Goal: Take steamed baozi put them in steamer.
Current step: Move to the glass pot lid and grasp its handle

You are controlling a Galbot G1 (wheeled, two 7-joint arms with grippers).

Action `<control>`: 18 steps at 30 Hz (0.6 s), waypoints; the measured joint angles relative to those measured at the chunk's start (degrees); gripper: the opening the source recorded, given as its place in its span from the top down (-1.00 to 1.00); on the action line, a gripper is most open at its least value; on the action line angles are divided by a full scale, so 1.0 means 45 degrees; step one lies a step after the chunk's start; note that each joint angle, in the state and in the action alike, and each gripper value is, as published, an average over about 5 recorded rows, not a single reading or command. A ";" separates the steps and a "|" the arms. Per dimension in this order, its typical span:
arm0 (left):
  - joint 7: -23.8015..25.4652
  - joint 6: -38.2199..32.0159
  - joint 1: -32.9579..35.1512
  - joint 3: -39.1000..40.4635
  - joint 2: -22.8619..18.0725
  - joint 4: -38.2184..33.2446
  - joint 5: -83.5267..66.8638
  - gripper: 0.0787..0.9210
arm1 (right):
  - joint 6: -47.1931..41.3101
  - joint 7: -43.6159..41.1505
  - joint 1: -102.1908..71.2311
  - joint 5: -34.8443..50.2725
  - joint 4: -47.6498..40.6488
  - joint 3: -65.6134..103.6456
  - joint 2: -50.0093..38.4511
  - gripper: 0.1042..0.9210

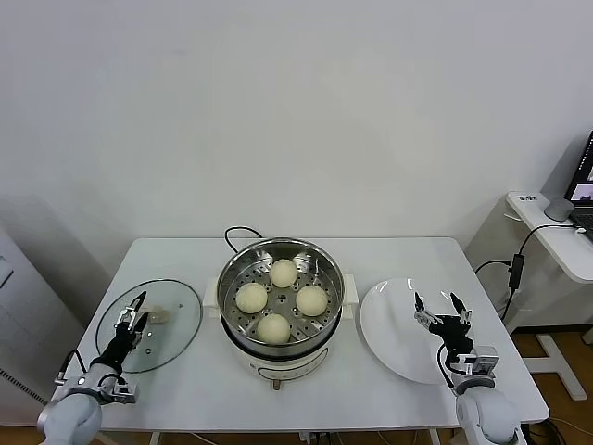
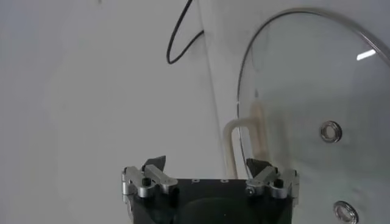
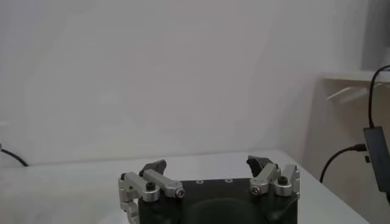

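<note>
All 4 steamed baozi point(image 1: 282, 298) sit inside the steamer point(image 1: 326, 271).
Left gripper point(image 1: 132, 318), left of the steamer, gapes around the lid handle point(image 2: 233, 149); squeeze centrally. Right gripper point(image 1: 439, 309) hangs open.

The steamer point(image 1: 280, 278), uncovered and filled by four steamed baozi point(image 1: 283, 273) set close together, blocks the tabletop point(image 1: 408, 255) centre, flanked by the glass lid point(image 1: 167, 315) at left and the plate point(image 1: 389, 324) at right, with bare passage along the back and front corners.
</note>
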 measured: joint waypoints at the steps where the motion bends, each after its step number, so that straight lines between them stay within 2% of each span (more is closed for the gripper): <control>1: -0.0029 0.0015 -0.0023 0.0001 -0.0035 0.0024 0.0032 -0.45 | 0.0001 -0.0006 -0.0007 -0.0001 -0.0001 0.0006 0.0005 -0.76; 18: -0.0352 -0.0049 -0.0104 -0.0184 -0.0331 -0.0026 0.0072 0.72 | 0.0003 -0.0087 -0.0034 0.0005 -0.0008 0.0175 0.0007 -0.76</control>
